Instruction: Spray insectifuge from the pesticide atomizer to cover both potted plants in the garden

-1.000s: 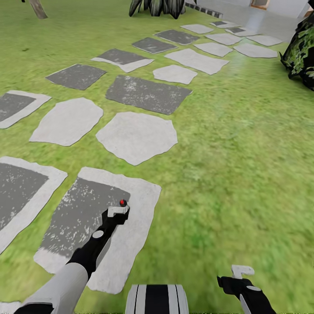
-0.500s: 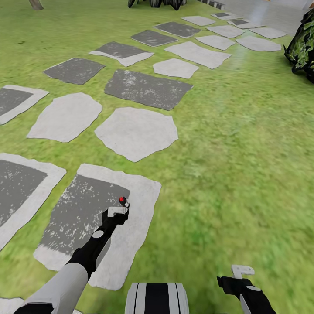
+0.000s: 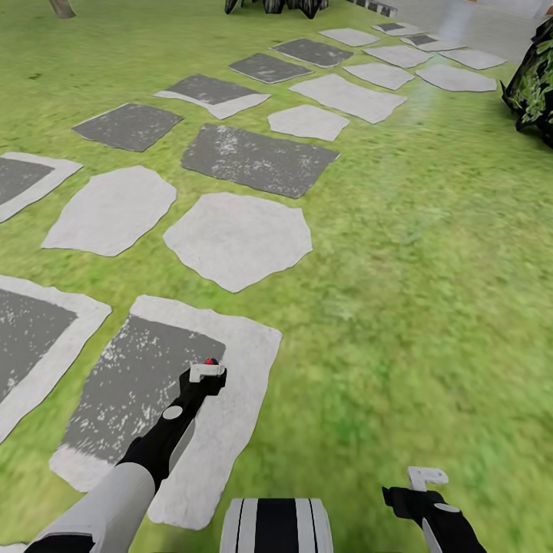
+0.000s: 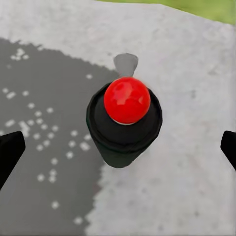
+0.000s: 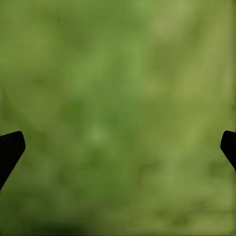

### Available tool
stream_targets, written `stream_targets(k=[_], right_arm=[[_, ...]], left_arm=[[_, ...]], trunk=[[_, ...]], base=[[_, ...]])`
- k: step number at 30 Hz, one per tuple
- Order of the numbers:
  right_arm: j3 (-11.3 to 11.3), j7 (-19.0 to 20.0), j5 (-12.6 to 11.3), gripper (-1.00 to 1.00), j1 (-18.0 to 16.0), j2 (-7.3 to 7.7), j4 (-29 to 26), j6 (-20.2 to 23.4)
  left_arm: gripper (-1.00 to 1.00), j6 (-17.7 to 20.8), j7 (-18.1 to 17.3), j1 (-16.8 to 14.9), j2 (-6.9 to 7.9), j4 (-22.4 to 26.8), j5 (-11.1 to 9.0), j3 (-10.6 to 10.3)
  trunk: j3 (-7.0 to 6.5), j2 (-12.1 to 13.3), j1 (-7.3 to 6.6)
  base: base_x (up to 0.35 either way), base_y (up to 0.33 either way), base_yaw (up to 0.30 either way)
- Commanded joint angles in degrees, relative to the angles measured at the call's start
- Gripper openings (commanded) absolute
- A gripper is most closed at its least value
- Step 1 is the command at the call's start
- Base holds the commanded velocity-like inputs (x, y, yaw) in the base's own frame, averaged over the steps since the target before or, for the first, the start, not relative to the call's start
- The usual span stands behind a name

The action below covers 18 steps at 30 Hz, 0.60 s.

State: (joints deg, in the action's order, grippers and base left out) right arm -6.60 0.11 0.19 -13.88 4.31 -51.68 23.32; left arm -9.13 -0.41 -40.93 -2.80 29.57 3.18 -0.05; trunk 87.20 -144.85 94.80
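Observation:
The pesticide atomizer [image 3: 211, 361] stands upright on a grey stepping stone [image 3: 138, 384] in the lawn. Its red dot peeks out just past my left gripper [image 3: 207, 372]. In the left wrist view I look down on its dark nozzle head and red dot [image 4: 125, 113]. The left gripper [image 4: 118, 147] is open, its fingertips [image 4: 10, 150] wide apart on either side and not touching the bottle. My right gripper [image 3: 426, 478] hangs open over bare grass, and the right wrist view [image 5: 118, 147] confirms it is empty. The potted plants are out of view.
Several pale and dark stepping stones [image 3: 238, 238] run away across the lawn toward a pale paved area [image 3: 461, 23]. A round dark bush [image 3: 534, 84] sits at the far right. A dark spiky plant [image 3: 269, 4] stands at the far edge. Open grass [image 3: 415, 292] lies to the right.
The camera shifted a little, so the ground slid slightly down and left. The atomizer's red dot now sits closer under the left gripper's tip. Both grippers keep their pose.

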Motion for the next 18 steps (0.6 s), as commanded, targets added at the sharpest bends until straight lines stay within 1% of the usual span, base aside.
stream_targets(k=[1,6,18], right_arm=[[-0.03,0.0,0.03,1.0,0.0,0.0,-0.09,0.31],[-0.04,-0.02,0.0,1.0,0.0,0.0,-0.09,0.32],[-0.05,0.0,0.03,1.0,0.0,0.0,-0.09,0.32]], left_arm=[[1.0,-0.19,-0.04,-0.02,-0.01,-0.04,0.33,0.02],[1.0,-0.19,-0.07,-0.02,-0.01,-0.04,0.33,0.05],[1.0,-0.19,-0.04,-0.02,-0.01,-0.04,0.33,0.05]], trunk=[[0.03,-0.01,-0.01],[0.03,-0.01,-0.01],[0.03,-0.01,-0.01]], base=[[0.008,-0.003,0.0],[0.063,-0.038,0.0],[0.004,-0.002,0.0]])
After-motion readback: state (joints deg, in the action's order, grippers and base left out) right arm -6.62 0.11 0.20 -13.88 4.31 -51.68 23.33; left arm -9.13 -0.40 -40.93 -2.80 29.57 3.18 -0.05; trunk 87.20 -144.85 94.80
